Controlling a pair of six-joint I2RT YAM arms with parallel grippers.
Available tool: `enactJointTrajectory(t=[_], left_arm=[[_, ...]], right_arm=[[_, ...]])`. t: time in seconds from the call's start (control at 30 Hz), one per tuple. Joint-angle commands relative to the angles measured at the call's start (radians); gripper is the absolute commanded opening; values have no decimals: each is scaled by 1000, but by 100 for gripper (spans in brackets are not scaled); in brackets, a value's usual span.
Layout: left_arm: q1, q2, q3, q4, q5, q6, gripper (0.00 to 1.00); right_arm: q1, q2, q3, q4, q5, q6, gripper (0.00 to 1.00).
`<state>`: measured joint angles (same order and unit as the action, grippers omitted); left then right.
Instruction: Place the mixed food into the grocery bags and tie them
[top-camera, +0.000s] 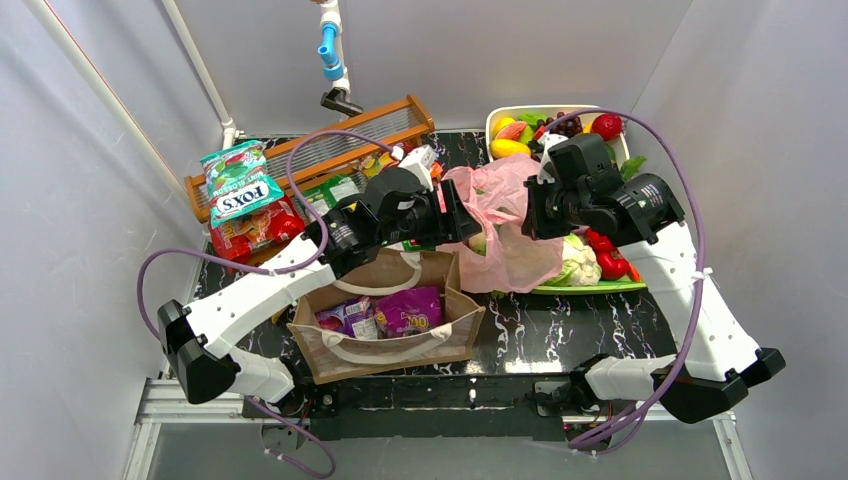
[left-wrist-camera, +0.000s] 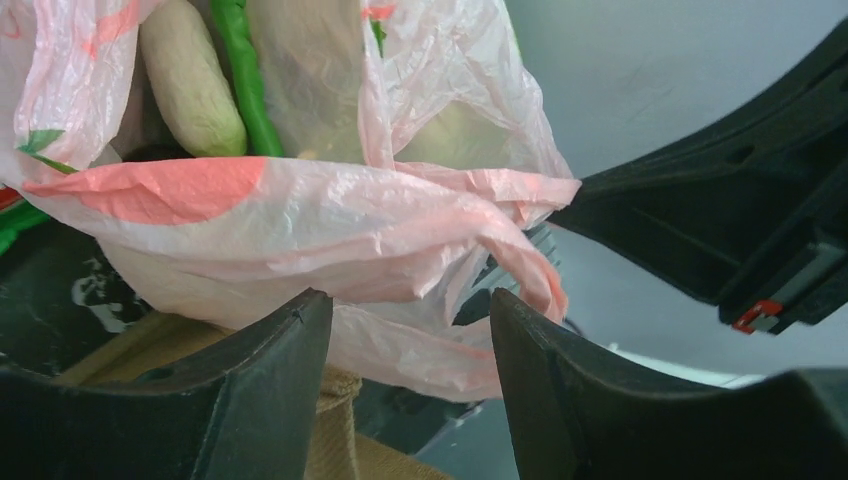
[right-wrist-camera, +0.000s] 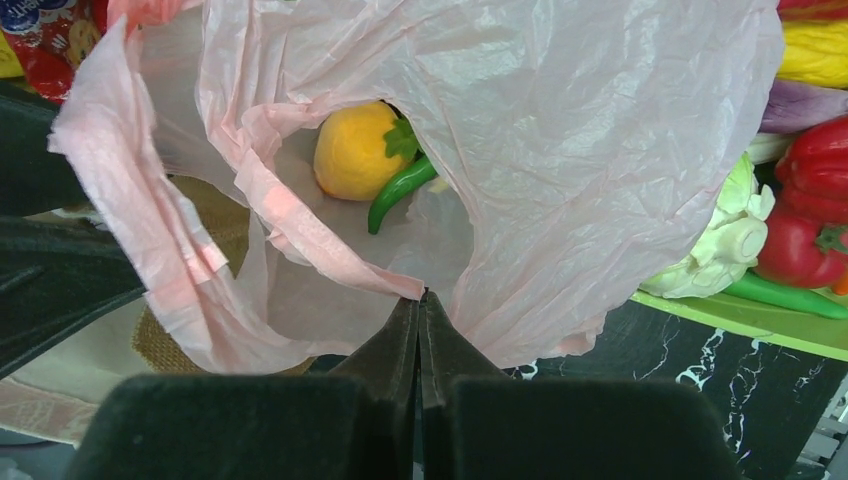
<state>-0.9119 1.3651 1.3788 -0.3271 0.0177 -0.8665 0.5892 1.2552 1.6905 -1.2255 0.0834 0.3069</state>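
Observation:
The pink bag (top-camera: 510, 240) sits between my two grippers at the table's middle, partly on the green tray (top-camera: 590, 288). My right gripper (right-wrist-camera: 420, 297) is shut on the bag's rim (right-wrist-camera: 330, 255) and holds the mouth up. Inside the bag lie a toy orange (right-wrist-camera: 352, 152) and a green chilli (right-wrist-camera: 400, 190). My left gripper (left-wrist-camera: 405, 310) is open, with a twisted fold of the bag (left-wrist-camera: 300, 220) lying just across the gap between its fingertips. The brown tote (top-camera: 390, 320) stands below the left gripper (top-camera: 465, 215), with purple packets (top-camera: 408, 310) in it.
A Fox's packet (top-camera: 240, 190) and a red packet (top-camera: 250, 228) lie at the left by the wooden rack (top-camera: 330, 145). A white tray (top-camera: 500, 118) of toy fruit is at the back right. A cauliflower (top-camera: 580, 262) and red peppers (right-wrist-camera: 815, 230) lie on the green tray.

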Motion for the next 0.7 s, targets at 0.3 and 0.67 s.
enactJointTrajectory(t=[0.3,0.67], left_arm=[[-50,-52,1,-52,107,539,57],[-205,-121,-138,98,-94,942,55]], right_arm=[[1,-1,40,27,-76,-12,1],[1,6,57,6,-103,-9,1]])
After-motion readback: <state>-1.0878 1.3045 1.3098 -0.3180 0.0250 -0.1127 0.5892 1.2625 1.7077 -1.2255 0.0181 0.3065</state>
